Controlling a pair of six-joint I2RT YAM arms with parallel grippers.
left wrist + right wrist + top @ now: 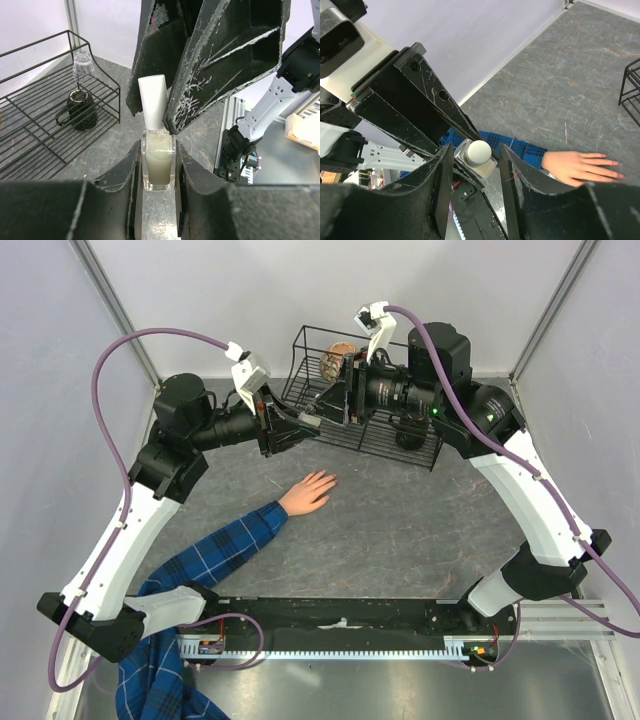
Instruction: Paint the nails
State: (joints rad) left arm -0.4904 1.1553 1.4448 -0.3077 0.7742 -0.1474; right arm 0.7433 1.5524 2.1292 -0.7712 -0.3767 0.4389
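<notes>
Currently mid-frame, the left gripper (157, 150) clamps the bottle (159, 170) while the right gripper (476, 150) is part open around its cap (152, 95), which likely needs twisting off next.

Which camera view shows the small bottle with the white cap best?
The left wrist view. There the bottle stands side-on between the jaws, with its pale liquid and cap both clear. The right wrist view shows mainly the cap end-on. In the top view the jaws nearly hide it.

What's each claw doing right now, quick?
Left gripper: closed on the small clear bottle.
Right gripper: part open around that bottle's white cap.
</notes>
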